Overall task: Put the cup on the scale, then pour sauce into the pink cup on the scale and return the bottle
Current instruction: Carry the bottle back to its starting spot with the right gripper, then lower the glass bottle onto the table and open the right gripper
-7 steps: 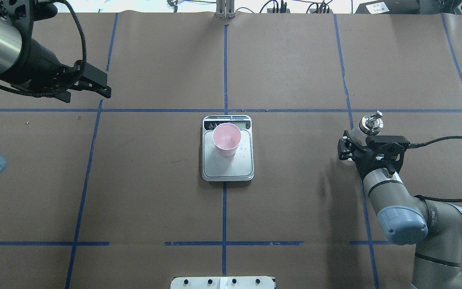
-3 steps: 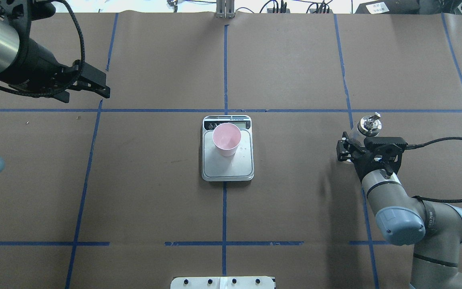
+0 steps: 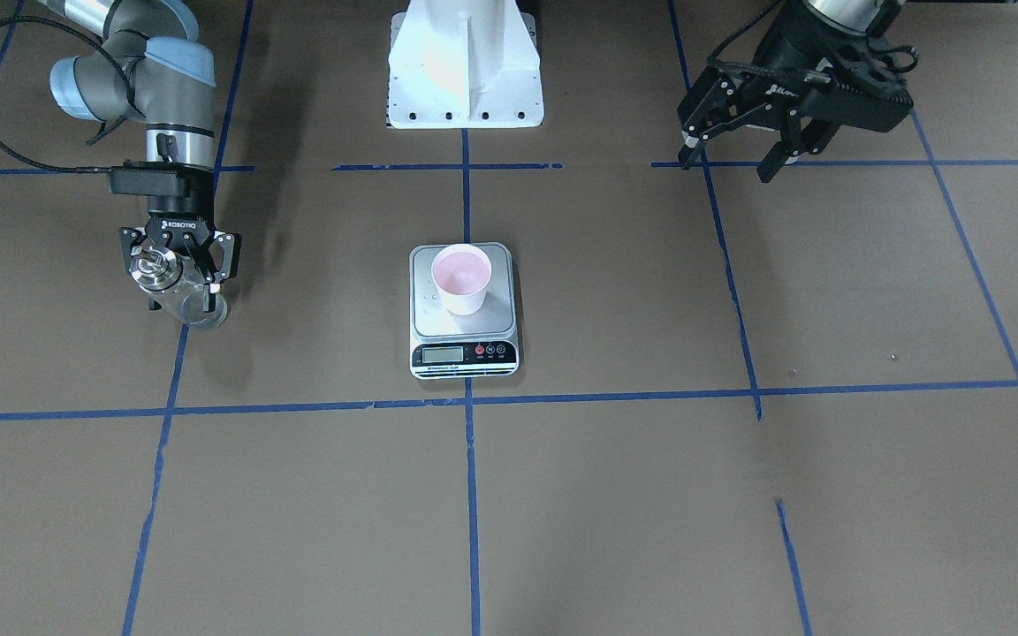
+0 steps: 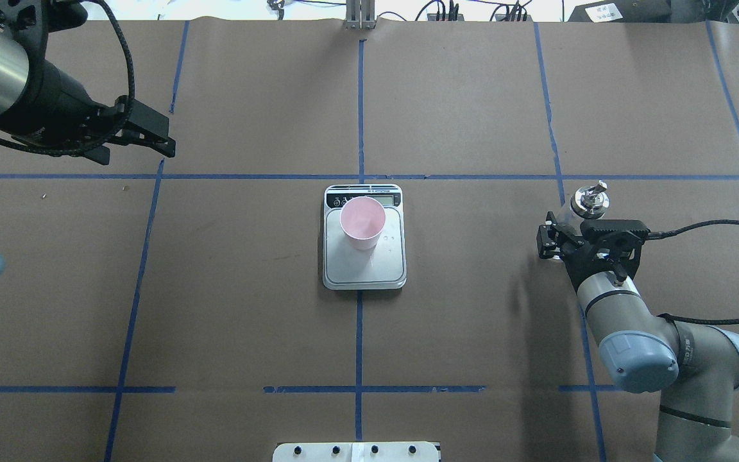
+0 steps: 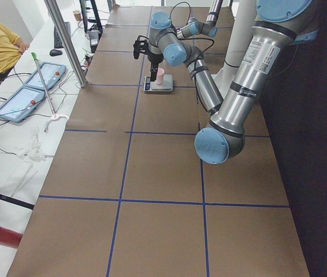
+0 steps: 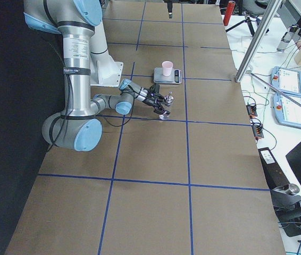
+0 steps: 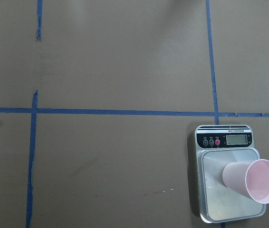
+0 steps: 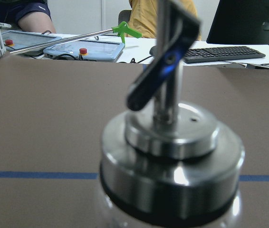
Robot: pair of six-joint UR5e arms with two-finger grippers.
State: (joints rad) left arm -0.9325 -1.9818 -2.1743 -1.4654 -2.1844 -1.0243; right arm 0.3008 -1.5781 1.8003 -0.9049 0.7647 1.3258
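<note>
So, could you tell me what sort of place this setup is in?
Probably a robotics lab workcell: a paper-covered table gridded in blue tape, a left arm and right arm mounted at it, and touch panels with red buttons on a side bench.

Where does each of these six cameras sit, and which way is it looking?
Front: across the table, facing the robot's white base; left arm, right arm.
Overhead: behind the robot, looking down; both arms.
Left side: table's end; left arm near.
Right side: opposite end; right arm near.
Left wrist: looks down on pale pink paper cup on flat silver scale; no arm.
Right wrist: against silver-capped clear glass bottle; no fingers.
Front and overhead share cup and scale.
</note>
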